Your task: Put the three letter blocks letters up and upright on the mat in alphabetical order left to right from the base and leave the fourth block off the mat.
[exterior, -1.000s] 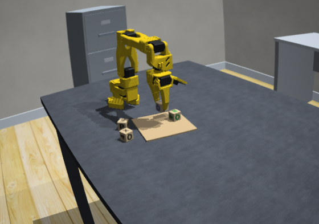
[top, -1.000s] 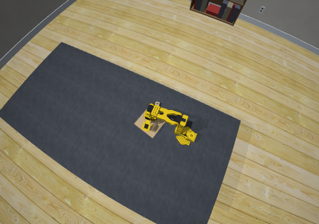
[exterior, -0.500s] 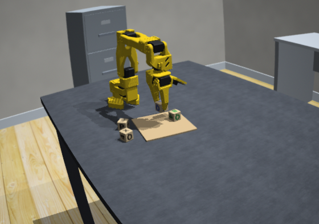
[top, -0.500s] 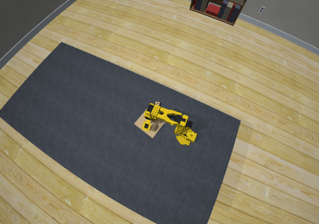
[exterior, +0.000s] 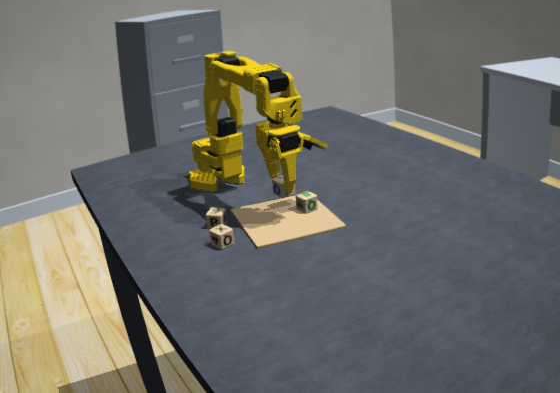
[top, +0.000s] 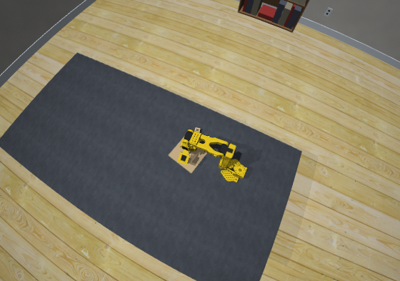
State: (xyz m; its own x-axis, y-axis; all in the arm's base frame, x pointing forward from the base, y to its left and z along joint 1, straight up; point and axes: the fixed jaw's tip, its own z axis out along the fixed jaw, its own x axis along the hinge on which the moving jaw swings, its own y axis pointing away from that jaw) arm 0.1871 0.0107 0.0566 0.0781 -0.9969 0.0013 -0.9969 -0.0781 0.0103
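A tan mat (exterior: 287, 220) lies on the dark table in front of the yellow arm; it also shows in the overhead view (top: 188, 158). My gripper (exterior: 282, 185) points down over the mat's back edge and is shut on a block with blue marks (exterior: 280, 188), held just above the mat. A block with green marks (exterior: 306, 201) sits on the mat near its back right corner. Two blocks with black marks lie off the mat to its left: one (exterior: 215, 217) behind, one (exterior: 221, 236) in front. In the overhead view the arm (top: 205, 145) hides most blocks.
The arm's base (exterior: 217, 165) stands behind the mat to the left. The table's left edge runs close to the two black-marked blocks. A grey filing cabinet (exterior: 170, 73) and a grey desk (exterior: 522, 113) stand beyond the table.
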